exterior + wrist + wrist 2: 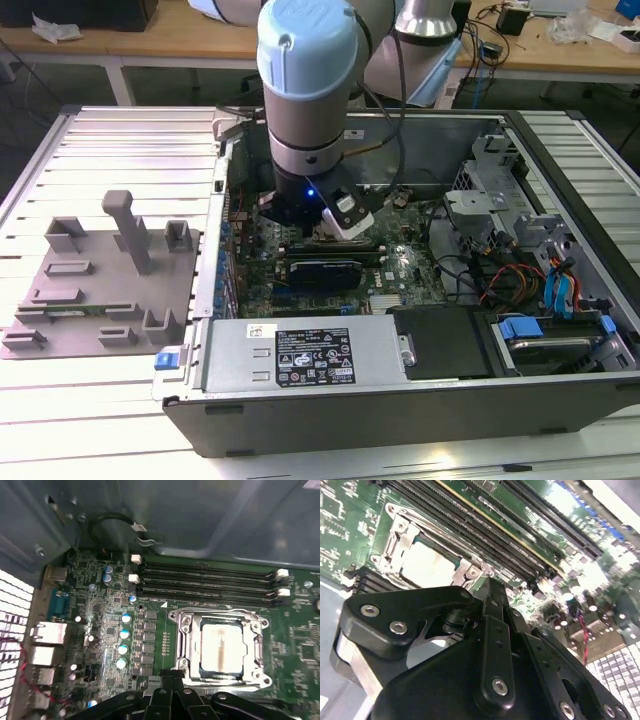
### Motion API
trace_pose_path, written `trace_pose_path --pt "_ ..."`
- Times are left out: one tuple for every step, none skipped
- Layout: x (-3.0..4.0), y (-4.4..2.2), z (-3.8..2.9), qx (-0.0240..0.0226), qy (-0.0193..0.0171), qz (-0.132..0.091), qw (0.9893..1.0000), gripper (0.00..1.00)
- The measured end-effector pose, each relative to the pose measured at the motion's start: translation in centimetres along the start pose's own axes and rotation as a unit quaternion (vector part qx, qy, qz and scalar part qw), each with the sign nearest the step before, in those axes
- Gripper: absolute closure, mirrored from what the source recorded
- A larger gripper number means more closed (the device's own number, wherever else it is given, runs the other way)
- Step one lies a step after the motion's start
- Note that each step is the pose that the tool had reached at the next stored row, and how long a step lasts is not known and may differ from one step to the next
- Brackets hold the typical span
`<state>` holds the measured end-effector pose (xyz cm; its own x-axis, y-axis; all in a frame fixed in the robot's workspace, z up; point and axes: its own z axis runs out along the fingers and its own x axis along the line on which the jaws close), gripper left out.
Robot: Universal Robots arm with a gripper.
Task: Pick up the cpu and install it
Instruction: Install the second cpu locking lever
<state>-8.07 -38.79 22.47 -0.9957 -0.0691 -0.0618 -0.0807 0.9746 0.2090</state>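
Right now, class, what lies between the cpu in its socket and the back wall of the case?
In the first wrist view, four dark memory slots lie between the cpu and the case wall.

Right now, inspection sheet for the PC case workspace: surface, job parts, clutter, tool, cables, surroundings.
Surface: slatted metal table carrying the open computer case.
Job's things: cpu lies flat in the socket frame on the motherboard; also seen in the second wrist view.
Clutter: grey fixture plate with upright holders on the exterior view's left.
Tool: tool hangs just above the motherboard beside the socket, holding nothing; the fingers look closed together.
Cables: red and orange wires by the drive bays; black cable loop on the case wall.
Surroundings: wooden benches behind the table.
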Motion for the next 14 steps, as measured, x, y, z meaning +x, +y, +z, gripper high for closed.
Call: trace_pose_path --pt "-0.02 0.04 -0.21 0.0065 0.0005 0.0 1.0 0.89" --pt "-0.05 0.06 -0.31 0.0161 0.0013 -0.001 0.9999 0.89" --pt "-0.07 0.07 -0.34 0.0261 0.0021 -0.001 0.9997 0.89" --pt "-0.11 0.12 -0.34 0.0439 0.0034 -0.001 0.999 0.89" --pt "-0.16 0.16 -0.33 0.0529 0.0041 -0.001 0.9986 0.89" --pt "-0.25 0.18 -0.32 0.0609 0.0047 -0.002 0.9981 0.89" --pt "-0.46 0.19 -0.3 0.0685 0.0052 -0.001 0.9976 0.89" --pt "-1.02 0.17 -0.27 0.0728 0.0054 0.0 0.9973 0.89" --pt "-1.6 0.13 -0.24 0.0735 0.006 0.0 0.9973 0.89" --pt "-2.02 0.09 -0.22 0.0736 0.0064 0.0 0.9973 0.89" --pt "-2.53 0.06 -0.19 0.0737 0.0069 0.0 0.9973 0.89" --pt "-3.08 0.03 -0.16 0.0737 0.0075 0.0 0.9972 0.89" --pt "-3.43 0.03 -0.14 0.0738 0.0079 0.001 0.9972 0.89" --pt "-3.77 0.07 -0.1 0.0738 0.0082 0.001 0.9972 0.89"
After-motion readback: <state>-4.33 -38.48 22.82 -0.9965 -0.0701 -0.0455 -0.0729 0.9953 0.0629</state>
